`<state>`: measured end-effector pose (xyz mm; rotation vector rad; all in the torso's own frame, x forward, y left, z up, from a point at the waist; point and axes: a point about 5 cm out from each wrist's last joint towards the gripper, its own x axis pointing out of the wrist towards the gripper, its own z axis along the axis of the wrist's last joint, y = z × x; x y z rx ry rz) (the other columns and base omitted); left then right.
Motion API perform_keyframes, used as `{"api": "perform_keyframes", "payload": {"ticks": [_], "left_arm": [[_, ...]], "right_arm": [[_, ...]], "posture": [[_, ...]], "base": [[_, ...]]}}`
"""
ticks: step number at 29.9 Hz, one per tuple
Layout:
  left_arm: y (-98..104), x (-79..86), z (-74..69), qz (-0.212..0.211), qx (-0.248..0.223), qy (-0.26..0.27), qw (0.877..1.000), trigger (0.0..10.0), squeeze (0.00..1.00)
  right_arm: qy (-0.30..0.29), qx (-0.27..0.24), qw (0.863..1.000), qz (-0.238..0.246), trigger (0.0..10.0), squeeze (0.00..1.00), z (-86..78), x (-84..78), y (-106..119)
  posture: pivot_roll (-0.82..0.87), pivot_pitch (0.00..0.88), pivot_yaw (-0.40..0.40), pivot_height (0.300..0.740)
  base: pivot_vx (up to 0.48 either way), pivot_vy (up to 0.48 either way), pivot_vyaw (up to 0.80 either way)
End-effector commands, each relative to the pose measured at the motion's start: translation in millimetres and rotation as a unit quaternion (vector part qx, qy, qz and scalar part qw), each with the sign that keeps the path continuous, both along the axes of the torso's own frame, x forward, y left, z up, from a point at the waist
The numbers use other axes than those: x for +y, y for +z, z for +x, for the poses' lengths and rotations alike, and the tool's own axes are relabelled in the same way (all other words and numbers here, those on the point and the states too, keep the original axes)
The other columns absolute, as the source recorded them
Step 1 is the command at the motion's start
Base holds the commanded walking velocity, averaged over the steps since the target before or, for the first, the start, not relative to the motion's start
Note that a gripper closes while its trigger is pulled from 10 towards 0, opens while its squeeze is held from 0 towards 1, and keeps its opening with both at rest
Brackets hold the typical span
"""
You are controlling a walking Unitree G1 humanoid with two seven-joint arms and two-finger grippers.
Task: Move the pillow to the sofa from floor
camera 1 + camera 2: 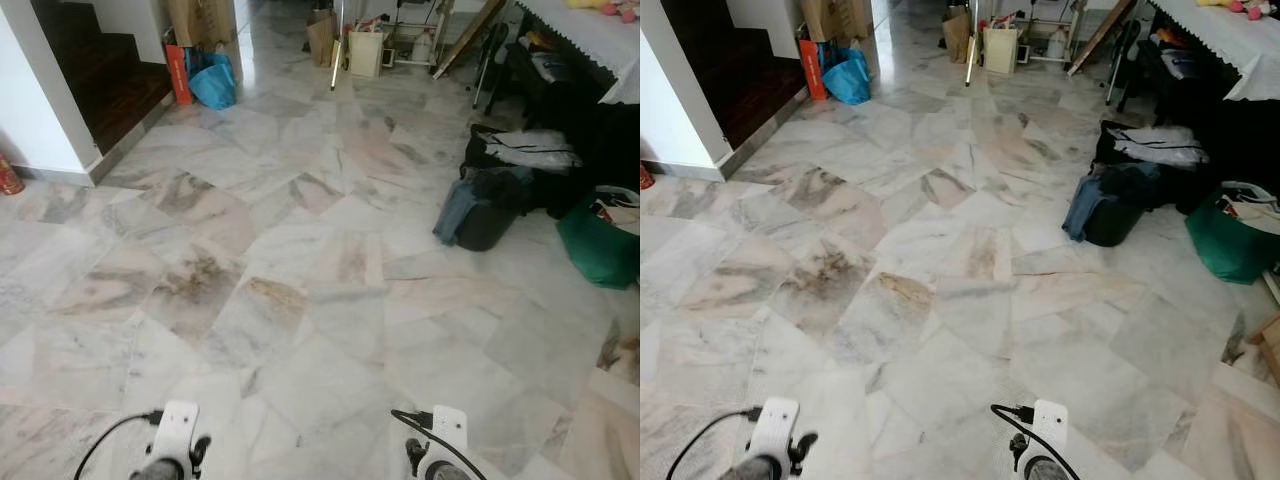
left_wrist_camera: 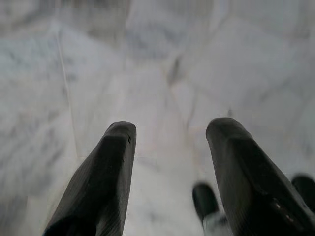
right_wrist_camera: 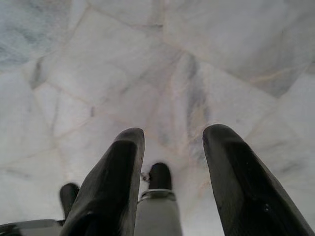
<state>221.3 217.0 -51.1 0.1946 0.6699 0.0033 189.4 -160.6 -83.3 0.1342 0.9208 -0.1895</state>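
My left gripper (image 2: 170, 130) hangs open over the marble floor (image 1: 300, 290), with nothing between its two black fingers (image 2: 110, 162). My right gripper (image 3: 172, 135) is open too, also over bare marble, its fingers (image 3: 231, 167) spread apart. Both wrists, the left (image 1: 175, 440) and the right (image 1: 440, 435), sit low at the near edge of the eye views. My feet (image 3: 158, 177) stand on the tiles below the grippers.
A black bag with clothes (image 1: 490, 205) and a green bag (image 1: 598, 240) lie at the right, beside a table with a white cloth (image 1: 590, 35). A blue bag (image 1: 213, 82) and dark stairs (image 1: 100, 70) are at the far left. Paper bags (image 1: 322, 38) stand at the back.
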Motion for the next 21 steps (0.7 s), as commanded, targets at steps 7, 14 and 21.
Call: {"api": "perform_keyframes", "payload": {"ticks": [7, 14, 21], "left_arm": [[21, -1.0, 21.6, -0.001, -0.083, -0.026, 0.996, 10.0, 0.0], [58, -11.2, 48.6, -0.009, -0.206, -0.074, 0.976, 10.0, 0.0], [63, -19.3, 50.0, -0.01, -0.229, -0.099, 0.968, 10.0, 0.0]], "right_arm": [[-0.004, -0.032, 0.999, -0.027, 10.0, 0.0, 0.6, 3.3, 2], [-0.021, -0.118, 0.988, -0.097, 10.0, 0.0, -32.7, -57.8, 8], [-0.013, -0.17, 0.974, -0.148, 10.0, 0.0, -46.0, -95.6, 23]], "posture": [[0.04, 0.0, 0.005, 0.74], [0.04, 0.0, 0.028, 0.74], [0.03, 0.0, 0.034, 0.74]], "base": [[0.0, 0.0, 0.0], [0.0, 0.0, 0.0], [0.0, 0.0, 0.0]]}}
